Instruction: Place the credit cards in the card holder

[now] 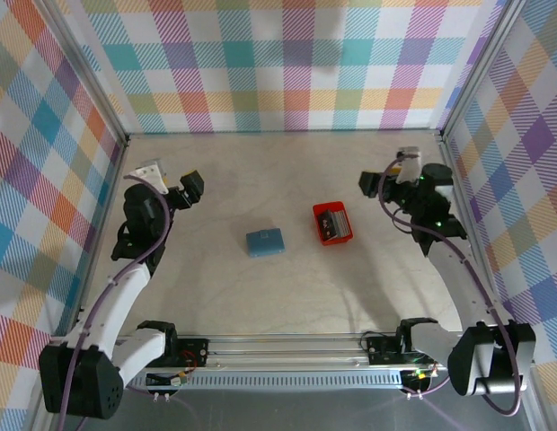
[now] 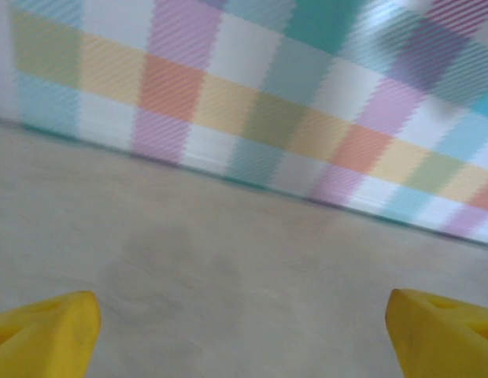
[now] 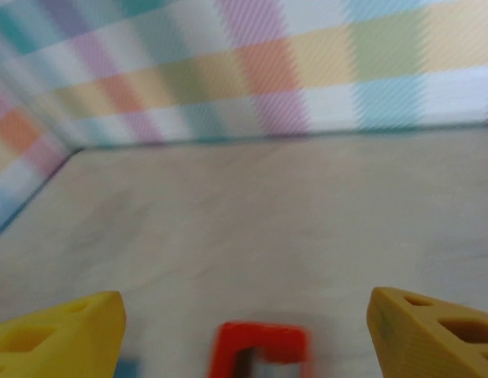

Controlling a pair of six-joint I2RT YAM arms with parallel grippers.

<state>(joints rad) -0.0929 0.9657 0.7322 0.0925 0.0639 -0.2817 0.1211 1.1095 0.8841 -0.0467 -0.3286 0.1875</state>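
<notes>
Top external: card holder and red tray lie central, well off the walls; both jaws spread.

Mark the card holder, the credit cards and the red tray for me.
card holder (image 1: 264, 242): top external view, middle of its blue cover.
credit cards (image 1: 331, 218): top external view, grey stack lying in the tray.
red tray (image 1: 338, 239): top external view, its near rim.

Top view looks down on the table — wrist views skim low toward the checked wall.
</notes>
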